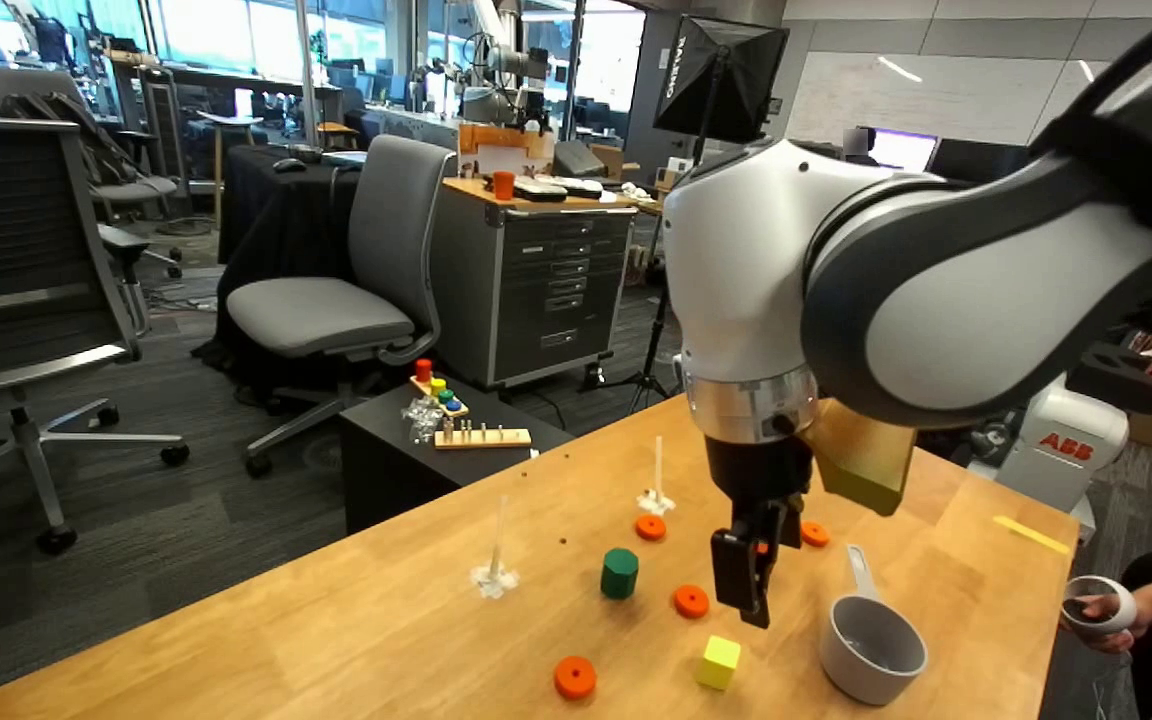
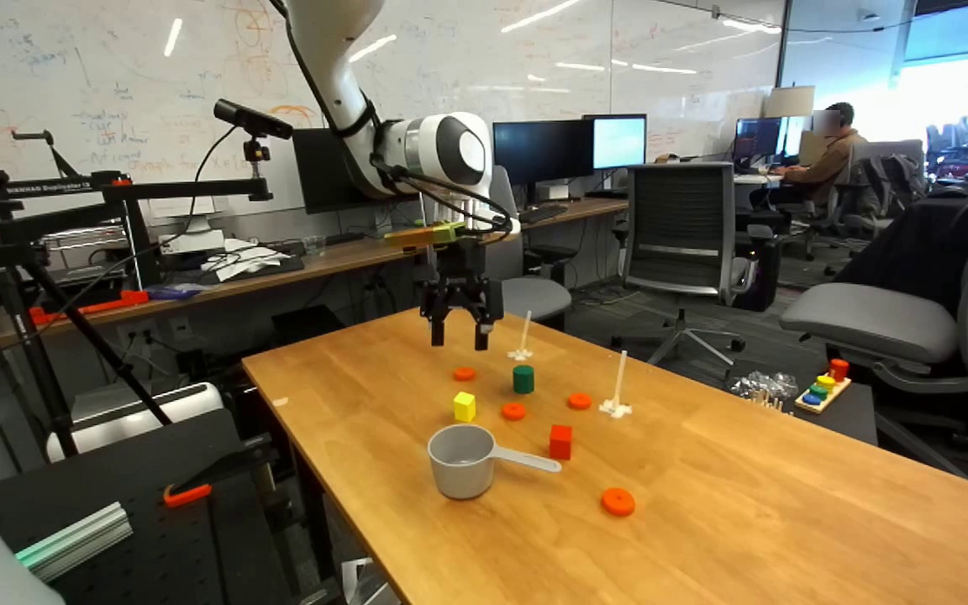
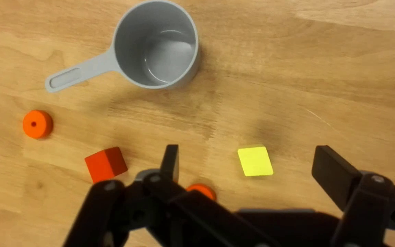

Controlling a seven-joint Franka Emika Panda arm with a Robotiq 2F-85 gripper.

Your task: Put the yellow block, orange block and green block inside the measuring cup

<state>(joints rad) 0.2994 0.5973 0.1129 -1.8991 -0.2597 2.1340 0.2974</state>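
The yellow block (image 1: 719,662) sits on the table, also in an exterior view (image 2: 465,407) and in the wrist view (image 3: 255,161). The red-orange block (image 2: 560,442) stands by the cup's handle and shows in the wrist view (image 3: 102,166); in an exterior view it is mostly hidden behind the gripper. The green block (image 1: 619,573) stands upright, also in an exterior view (image 2: 523,379); it is not visible in the wrist view. The grey measuring cup (image 2: 463,470) is upright and empty inside in the wrist view (image 3: 156,44). My gripper (image 2: 460,334) is open and empty, above the table, its fingers either side of the yellow block in the wrist view.
Several flat orange discs lie around the blocks, among them one near the cup handle (image 2: 618,502) and one near the yellow block (image 2: 513,412). Two thin upright pegs (image 2: 619,382) (image 2: 524,332) stand on the table (image 2: 702,487). A person's hand (image 1: 1106,615) is beside the table.
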